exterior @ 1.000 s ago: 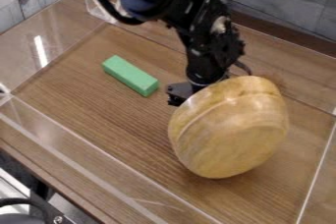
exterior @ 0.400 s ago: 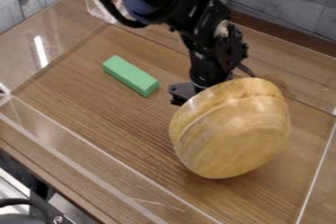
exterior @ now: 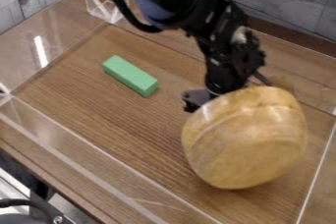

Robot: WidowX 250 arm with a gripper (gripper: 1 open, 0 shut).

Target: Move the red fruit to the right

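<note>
Camera view: wood-grain table inside clear walls; grey plank wall behind. Green block, wooden bowl. Gripper beside bowl, grip state unreadable.

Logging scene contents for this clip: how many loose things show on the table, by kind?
Wooden bowl: 1
Green block: 1
Red fruit: 0 visible; it may be hidden behind the bowl or gripper
Total: 2

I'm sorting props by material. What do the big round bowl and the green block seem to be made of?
The bowl looks like turned wood with a smooth, slightly glossy finish: pale tan with visible grain bands. The green block looks like painted wood or plastic, matte and uniformly coloured; the view cannot settle which.
</note>
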